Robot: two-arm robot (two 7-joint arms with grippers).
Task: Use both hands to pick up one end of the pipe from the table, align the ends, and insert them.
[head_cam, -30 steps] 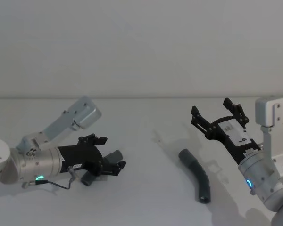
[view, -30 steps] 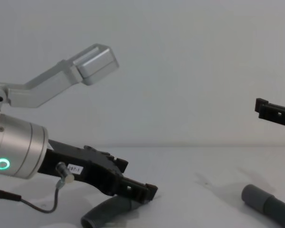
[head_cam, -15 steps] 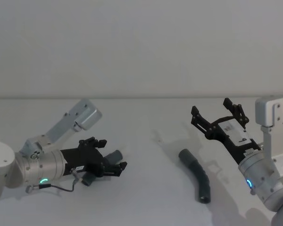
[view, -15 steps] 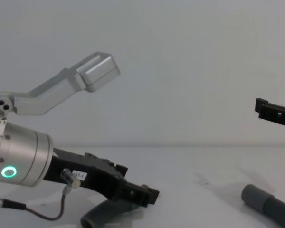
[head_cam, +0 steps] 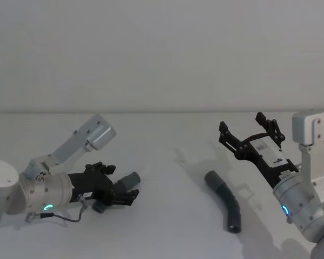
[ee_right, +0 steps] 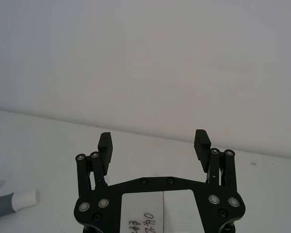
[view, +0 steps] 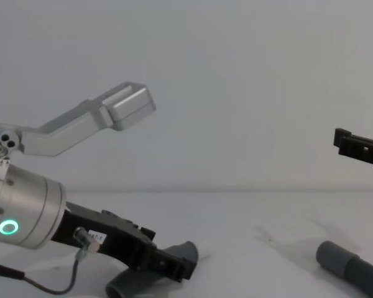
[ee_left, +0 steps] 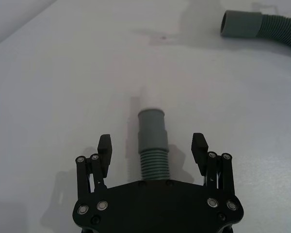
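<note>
While the right tool's (ee_right: 153, 141) label (ee_right: 144, 225) is unreadable, it gapes wide near the hose's (head_cam: 229, 205) plain grey end (head_cam: 211, 177); the left tool (ee_left: 153, 145), equally wide, straddles the white-tipped end (ee_left: 150, 99) on the table (head_cam: 167, 229).

White-tipped pipe end (ee_left: 152, 133) and plain end (ee_left: 240, 24) lie apart.

On the table (head_cam: 167, 232): tipped cuff (head_cam: 133, 179) lies at left, between the spread fingers of the left gripper (head_cam: 121, 183). Plain cuff (head_cam: 211, 177) lies right of centre, well apart from it. Right gripper (head_cam: 242, 123) hangs above the table, right of the plain cuff.
</note>
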